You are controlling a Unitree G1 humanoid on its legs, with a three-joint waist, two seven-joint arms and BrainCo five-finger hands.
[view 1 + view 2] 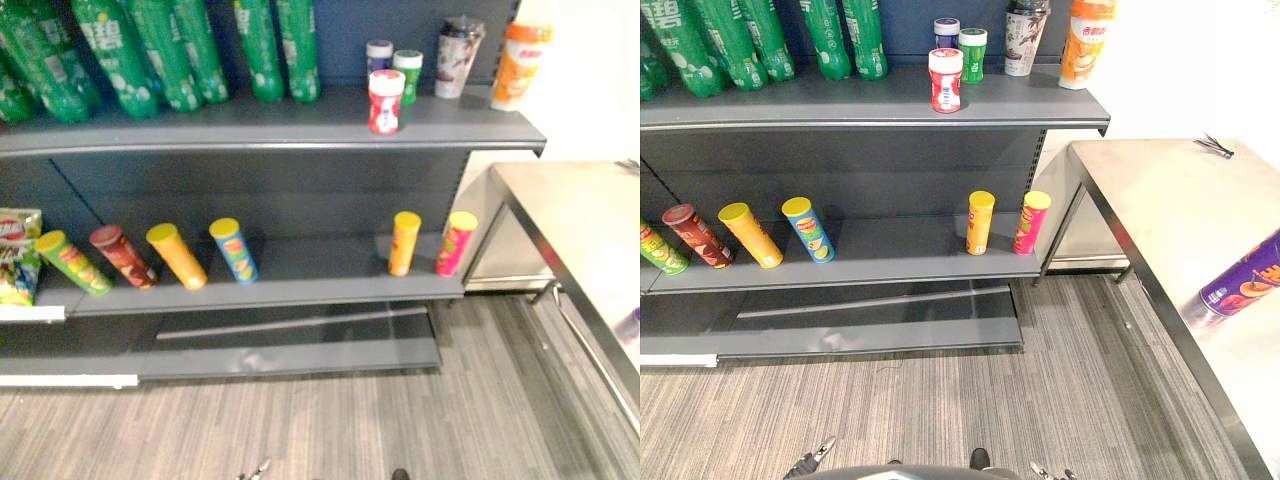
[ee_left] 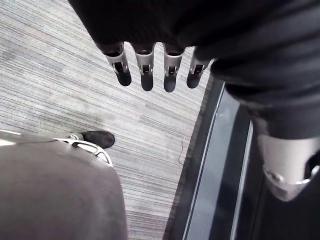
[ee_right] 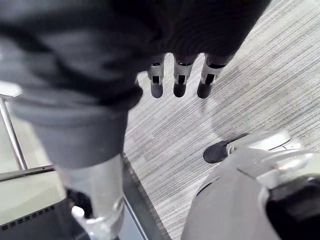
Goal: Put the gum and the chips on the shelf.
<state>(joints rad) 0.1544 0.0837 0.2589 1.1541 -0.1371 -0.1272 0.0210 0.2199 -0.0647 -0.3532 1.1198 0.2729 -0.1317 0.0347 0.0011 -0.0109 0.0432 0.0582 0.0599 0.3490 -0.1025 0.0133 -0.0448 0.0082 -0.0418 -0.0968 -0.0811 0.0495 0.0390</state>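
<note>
Both the left hand (image 2: 146,67) and right hand (image 3: 180,77) hang straight-fingered, empty; purple-labelled chips can (image 1: 1245,285) stands on table (image 1: 1160,210).

Seven chip cans (image 1: 979,222), three gum jars (image 1: 945,80), two cups (image 1: 1085,40)

The lower shelf (image 1: 900,255) has a wide bare stretch between the leaning blue can (image 1: 808,229) and the upright orange can (image 1: 980,222). A pink can (image 1: 1031,222) stands just beside the orange one at the shelf's end. On the upper shelf (image 1: 790,105), green bottles (image 1: 760,40) crowd the back left, and gum jars (image 1: 946,80) and cups (image 1: 1025,40) crowd the right. Its front strip is bare but for the red gum jar. The floor (image 1: 940,400) before the shelves is open, and a table (image 1: 1140,200) bounds the right side.
</note>
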